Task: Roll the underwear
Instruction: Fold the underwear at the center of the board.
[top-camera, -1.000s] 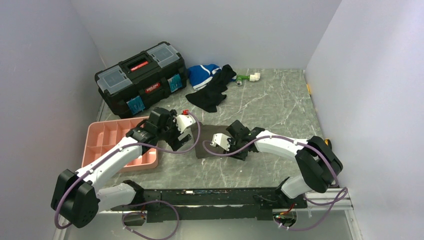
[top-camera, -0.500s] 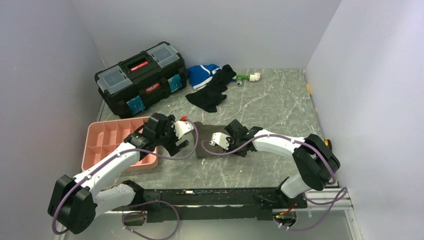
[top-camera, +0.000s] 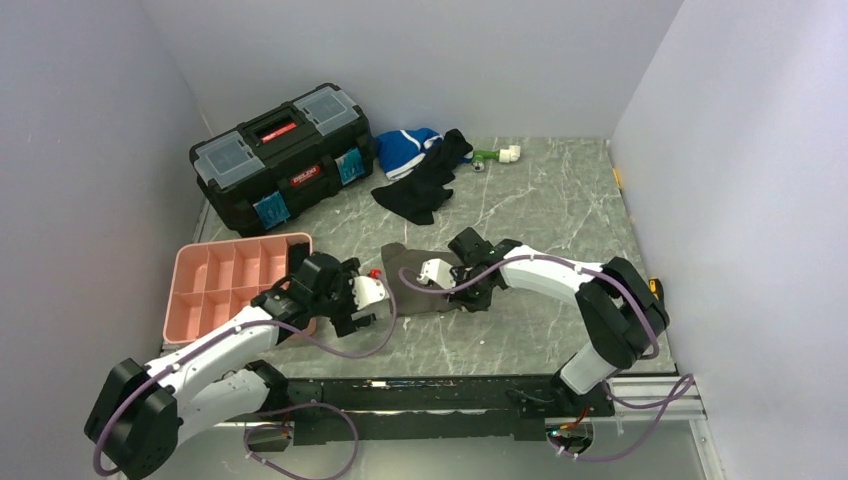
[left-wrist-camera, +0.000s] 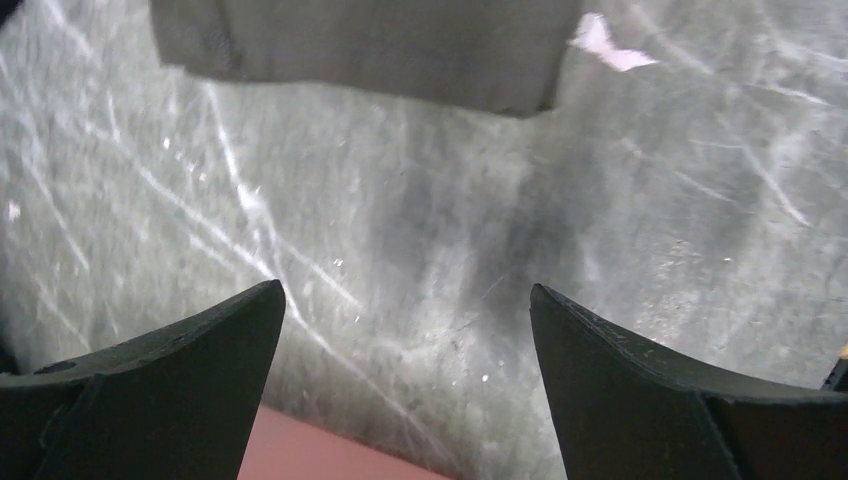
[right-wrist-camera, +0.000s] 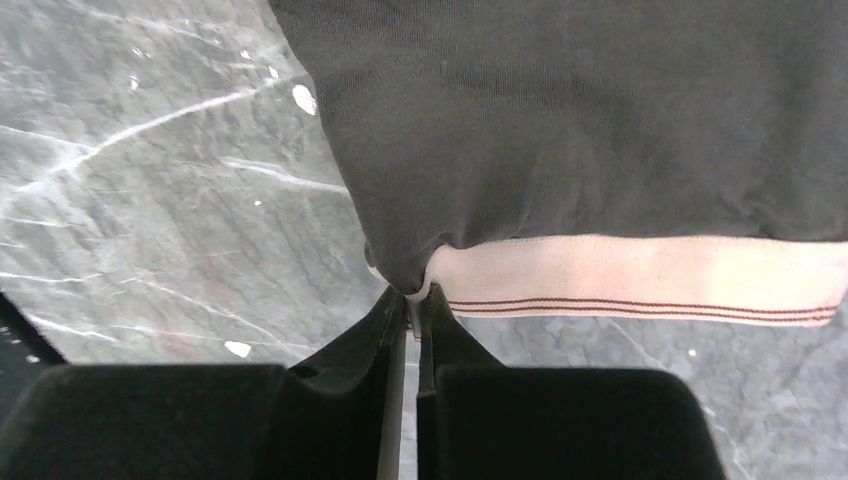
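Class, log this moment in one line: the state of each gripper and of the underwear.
left gripper: open, over bare table | right gripper: shut on underwear corner at waistband | underwear: spread out, not yet rolled

Lab test cell: plain walls (three sides) enclose a marbled table.
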